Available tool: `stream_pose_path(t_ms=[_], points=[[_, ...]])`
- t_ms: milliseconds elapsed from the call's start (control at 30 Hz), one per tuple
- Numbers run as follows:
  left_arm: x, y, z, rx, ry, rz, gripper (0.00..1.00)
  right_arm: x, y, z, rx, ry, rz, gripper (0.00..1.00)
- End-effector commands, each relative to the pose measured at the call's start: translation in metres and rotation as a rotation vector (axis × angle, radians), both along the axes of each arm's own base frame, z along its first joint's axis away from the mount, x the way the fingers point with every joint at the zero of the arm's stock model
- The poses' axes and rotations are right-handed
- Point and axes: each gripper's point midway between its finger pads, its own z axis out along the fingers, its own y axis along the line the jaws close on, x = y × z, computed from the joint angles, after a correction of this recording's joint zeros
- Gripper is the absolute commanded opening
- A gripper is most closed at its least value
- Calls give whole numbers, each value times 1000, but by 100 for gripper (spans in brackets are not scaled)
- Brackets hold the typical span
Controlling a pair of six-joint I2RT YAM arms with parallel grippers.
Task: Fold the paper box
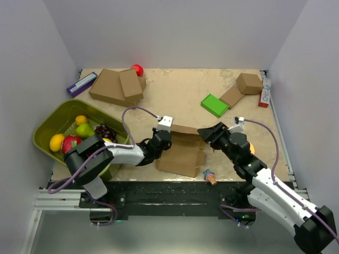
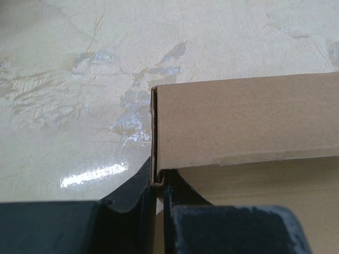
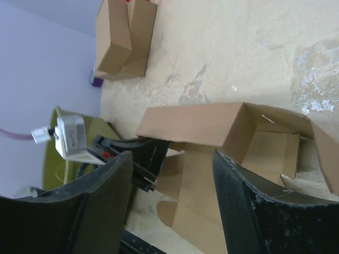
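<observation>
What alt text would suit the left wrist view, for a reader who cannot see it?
The left hand, dark and at the bottom edge, pinches the near corner of a raised wall of the paper box, plain brown cardboard running off to the right. Behind lies the glossy beige table with glare patches.

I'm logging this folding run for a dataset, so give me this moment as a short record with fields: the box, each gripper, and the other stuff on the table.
paper box: table centre, partly folded, some walls up, top open
left gripper: shut on the box's upright wall at its left end
right gripper: open, at the box's right end, holding nothing
other items: green bin with fruit, far left; stacked brown boxes and green block further back
</observation>
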Motion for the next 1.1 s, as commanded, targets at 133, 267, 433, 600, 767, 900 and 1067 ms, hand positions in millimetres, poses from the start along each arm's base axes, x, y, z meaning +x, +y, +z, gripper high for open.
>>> stream_pose_path(t_ms=[133, 267, 433, 600, 767, 900, 1067], points=[[4, 4, 3, 48, 3, -7, 5, -3, 16, -55, -435, 122, 114, 51], [3, 6, 4, 51, 3, -5, 5, 6, 5, -77, -531, 185, 62, 45], [3, 7, 4, 53, 3, -5, 5, 5, -15, -91, -612, 237, -6, 48], [2, 8, 3, 53, 5, -6, 4, 8, -23, -100, -621, 245, -53, 49], [2, 7, 3, 49, 5, -8, 4, 14, -15, -108, -598, 235, -44, 47], [1, 7, 2, 51, 7, -10, 4, 25, -4, -105, -575, 196, -33, 43], [1, 7, 1, 53, 10, -11, 4, 31, 8, -91, -544, 127, 2, 34]])
